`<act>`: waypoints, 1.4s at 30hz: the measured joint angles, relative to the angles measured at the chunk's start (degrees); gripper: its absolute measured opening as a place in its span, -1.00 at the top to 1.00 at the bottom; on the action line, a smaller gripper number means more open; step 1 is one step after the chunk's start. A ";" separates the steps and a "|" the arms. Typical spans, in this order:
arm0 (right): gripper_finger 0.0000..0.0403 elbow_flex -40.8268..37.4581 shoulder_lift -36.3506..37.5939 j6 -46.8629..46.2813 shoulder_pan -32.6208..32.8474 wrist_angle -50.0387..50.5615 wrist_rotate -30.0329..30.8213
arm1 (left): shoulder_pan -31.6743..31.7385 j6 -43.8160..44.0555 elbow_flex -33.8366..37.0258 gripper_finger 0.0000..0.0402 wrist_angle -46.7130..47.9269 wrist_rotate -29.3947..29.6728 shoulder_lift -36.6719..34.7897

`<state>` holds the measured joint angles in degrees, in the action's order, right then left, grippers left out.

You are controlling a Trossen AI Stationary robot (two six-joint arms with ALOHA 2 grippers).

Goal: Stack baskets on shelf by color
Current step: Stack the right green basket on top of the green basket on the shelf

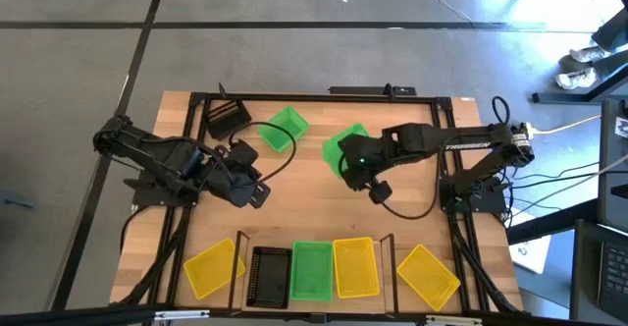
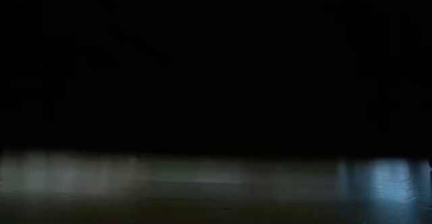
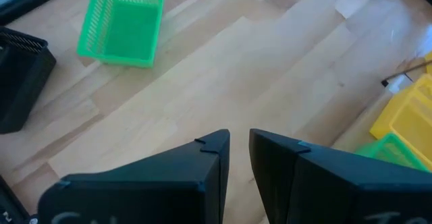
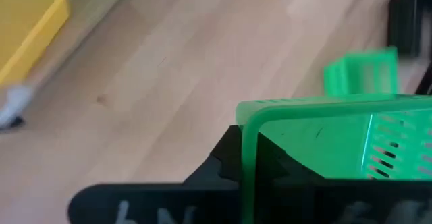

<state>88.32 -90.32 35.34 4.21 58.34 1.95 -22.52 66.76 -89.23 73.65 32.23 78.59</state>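
Observation:
My right gripper [image 1: 351, 161] hangs over the middle of the table, shut on a green basket [image 1: 343, 145]. A second green basket [image 1: 287, 128] and a black basket [image 1: 226, 118] rest on their bottoms on the tabletop at the far side. The shelf [image 1: 242, 267] at the near edge carries a black basket [image 1: 270, 275], a green one [image 1: 312, 270] and a yellow one [image 1: 355, 265] side by side. My left gripper [image 1: 257, 193] waits left of centre, its fingers a narrow gap apart with nothing between them [image 3: 239, 143]. The low view is dark. My right gripper holds the green basket by the rim of one wall [image 4: 247, 143], at a corner. One finger [image 4: 219, 160] is outside the wall and the other inside the basket. The fingers slant down from the table's right side. The basket sits tilted and looks lifted clear of the table.
Two more yellow baskets lie on the table beside the shelf, one to its left [image 1: 214, 267] and one to its right [image 1: 427, 275]. Bare wood lies between the arms and the shelf. Black frame rails run along the table's edges [image 1: 294, 96].

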 joint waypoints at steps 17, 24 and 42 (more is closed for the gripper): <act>1.00 1.50 -1.00 25.71 9.39 -5.62 -0.18 | 0.02 0.00 -0.02 0.75 0.07 2.27 0.02; 1.00 6.38 -3.26 17.23 12.96 -6.29 -0.55 | -0.41 -8.23 -0.07 0.75 -0.28 3.58 -0.60; 1.00 19.53 -21.07 9.68 20.52 -6.48 -14.72 | -4.80 -17.15 -0.09 0.75 -2.61 2.81 -7.33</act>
<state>107.85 -111.39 45.02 24.73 51.85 -12.77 -27.32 49.61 -89.32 71.04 35.03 71.26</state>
